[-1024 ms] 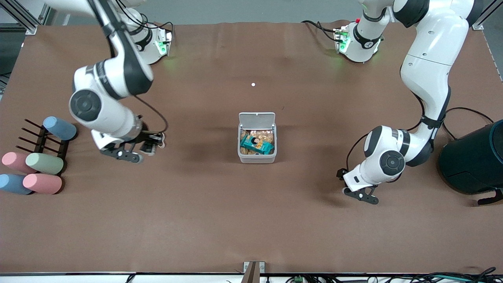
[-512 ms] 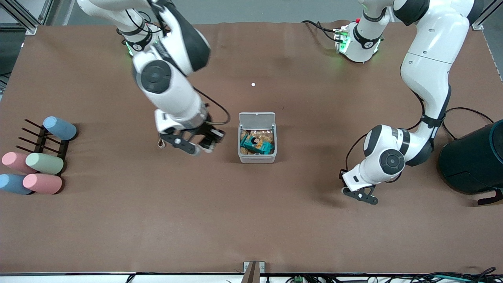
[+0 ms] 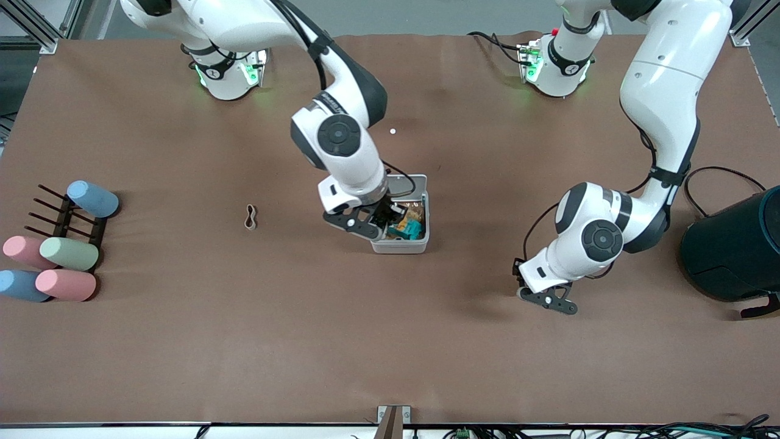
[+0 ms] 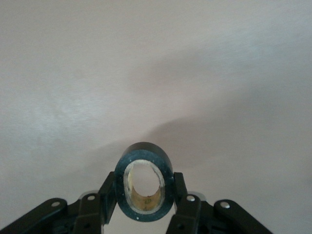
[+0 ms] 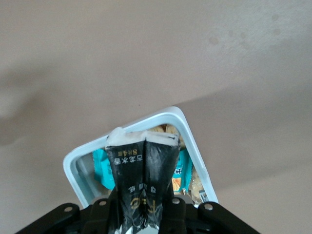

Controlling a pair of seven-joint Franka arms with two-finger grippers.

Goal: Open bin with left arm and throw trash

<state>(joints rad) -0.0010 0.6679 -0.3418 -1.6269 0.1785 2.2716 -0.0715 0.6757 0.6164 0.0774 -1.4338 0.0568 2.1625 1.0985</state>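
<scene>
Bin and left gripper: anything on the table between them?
Nothing: the front view shows bare brown cloth between the bin and the left gripper.

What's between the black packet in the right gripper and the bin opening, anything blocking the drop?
Nothing visible. The right gripper holds the black packet directly over the bin; its lid is up and the opening is exposed. Wrappers already lie inside.

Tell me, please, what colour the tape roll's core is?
Tan, inside the black tape roll; clearest in the left wrist view.
</scene>
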